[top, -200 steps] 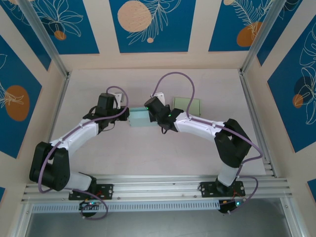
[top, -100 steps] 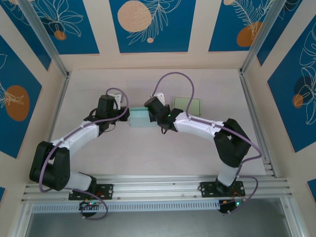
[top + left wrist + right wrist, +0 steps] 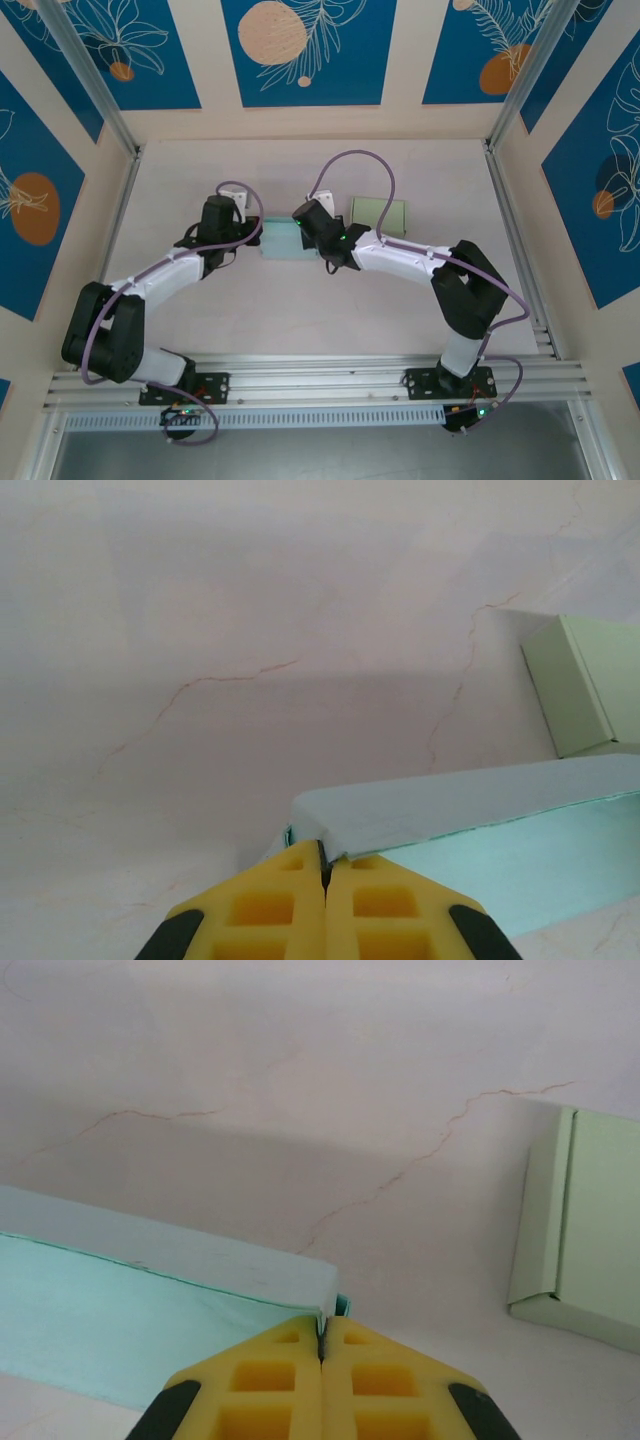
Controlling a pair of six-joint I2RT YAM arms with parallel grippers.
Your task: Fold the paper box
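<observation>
Veined pale tabletop [image 3: 300, 305], blue leaf-print walls [image 3: 320, 70]. Two boxes: teal paper box [image 3: 281, 240] clamped by left gripper [image 3: 323, 865] and right gripper [image 3: 322, 1337], green box [image 3: 380, 213] beside the latter.

Paper box [image 3: 281, 241] left of other box [image 3: 380, 213]

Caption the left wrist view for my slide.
The left gripper shut on a corner of the pale teal paper box; a light green paper box lies beyond on the white table.
</observation>
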